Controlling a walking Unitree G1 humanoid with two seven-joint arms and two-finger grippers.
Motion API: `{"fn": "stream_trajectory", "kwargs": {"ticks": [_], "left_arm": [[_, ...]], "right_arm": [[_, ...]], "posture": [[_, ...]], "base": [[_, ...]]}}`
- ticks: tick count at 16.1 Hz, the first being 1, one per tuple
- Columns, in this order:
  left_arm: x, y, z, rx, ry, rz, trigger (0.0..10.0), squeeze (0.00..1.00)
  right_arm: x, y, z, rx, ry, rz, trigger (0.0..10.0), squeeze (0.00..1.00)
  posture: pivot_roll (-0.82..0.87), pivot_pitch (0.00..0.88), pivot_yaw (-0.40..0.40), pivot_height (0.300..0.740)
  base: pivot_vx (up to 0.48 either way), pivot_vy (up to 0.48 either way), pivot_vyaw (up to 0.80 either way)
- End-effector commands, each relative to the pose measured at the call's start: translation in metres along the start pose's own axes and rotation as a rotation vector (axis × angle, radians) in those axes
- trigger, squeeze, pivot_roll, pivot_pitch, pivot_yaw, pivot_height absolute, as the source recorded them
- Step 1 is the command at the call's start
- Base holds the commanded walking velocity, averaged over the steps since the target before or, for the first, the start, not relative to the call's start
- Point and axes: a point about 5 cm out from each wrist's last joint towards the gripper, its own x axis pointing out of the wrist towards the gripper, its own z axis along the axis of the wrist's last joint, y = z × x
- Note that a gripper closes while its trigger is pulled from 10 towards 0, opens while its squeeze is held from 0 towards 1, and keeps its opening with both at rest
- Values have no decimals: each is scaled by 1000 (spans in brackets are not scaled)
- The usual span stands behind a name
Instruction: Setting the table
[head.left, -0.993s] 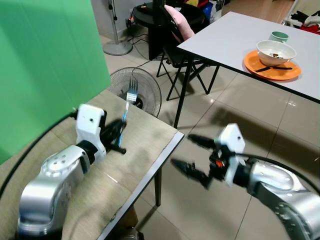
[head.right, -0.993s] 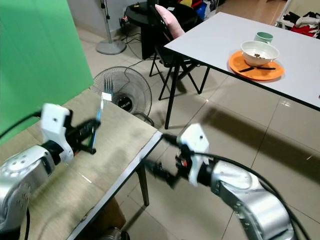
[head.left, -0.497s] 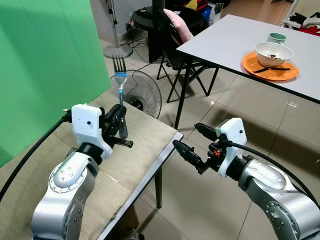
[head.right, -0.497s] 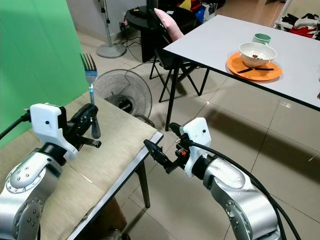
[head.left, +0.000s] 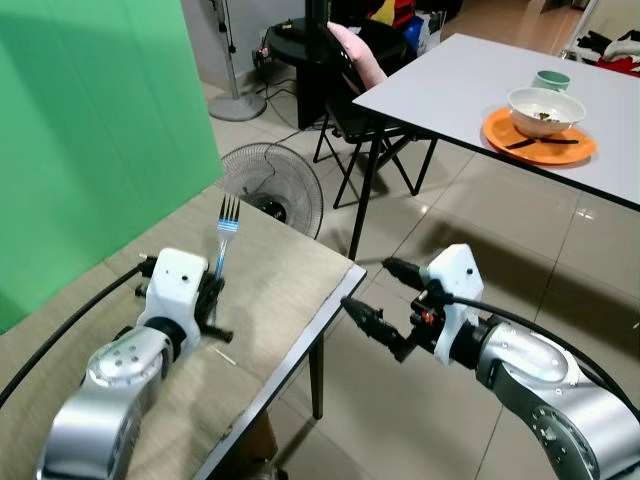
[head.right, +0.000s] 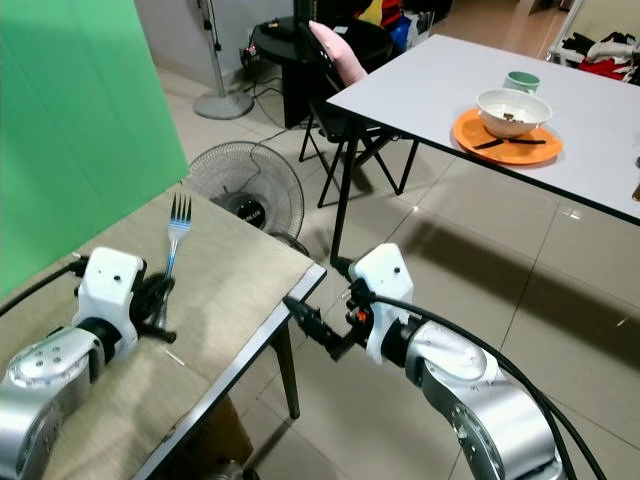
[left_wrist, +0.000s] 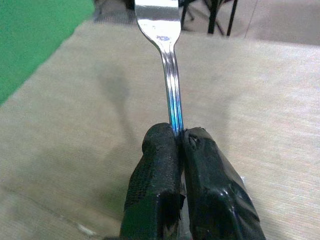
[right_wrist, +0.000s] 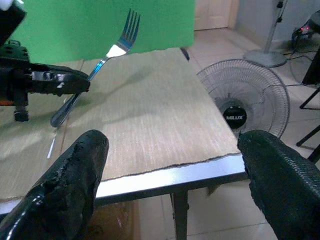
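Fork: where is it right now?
The fork is pinched by its handle in the left end effector, tines up, above the beige table on the robot's left, with the floor fan just beyond.

- The head pair looks forward and down from above both arms; the beige counter (head.left: 270, 280) sits lower left, the white counter (head.left: 470, 75) upper right.
- The left wrist camera looks close along its tool (left_wrist: 180, 150) at the fork (left_wrist: 170, 95).
- The right wrist camera faces back over the beige counter's edge; it shares fork and fan (right_wrist: 250, 95) with the head pair.
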Motion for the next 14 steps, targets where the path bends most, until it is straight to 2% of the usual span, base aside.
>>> {"fn": "stream_trajectory", "kwargs": {"ticks": [1, 4, 7, 10, 11, 14], "left_arm": [[0, 4, 9, -23, 4, -22, 10000, 0], [2, 3, 20, -114, 68, -162, 10000, 0], [6, 0, 15, -72, 146, -244, 10000, 0], [11, 3, 13, -60, 169, -213, 10000, 0], [11, 4, 11, -60, 190, -211, 10000, 1000], [14, 6, 9, -58, 200, -207, 10000, 1000]], "right_arm": [[-1, 0, 1, -12, 21, 17, 10000, 0], [-4, -1, -1, -29, 79, 50, 10000, 0], [-5, -2, -3, -28, 98, 46, 10000, 0], [-7, -2, -3, -22, 105, 42, 10000, 0], [-7, -2, -3, -20, 107, 42, 10000, 0], [-7, -1, -3, -15, 108, 43, 10000, 0]], "posture": [[-44, 0, 30, 740], [-46, 0, 31, 740], [-49, 0, 32, 740], [-54, 0, 35, 740], [-55, 2, 34, 740], [-54, 5, 29, 740]], "base": [[0, 0, 0], [0, 0, 0], [0, 0, 0], [0, 0, 0], [0, 0, 0], [0, 0, 0]]}}
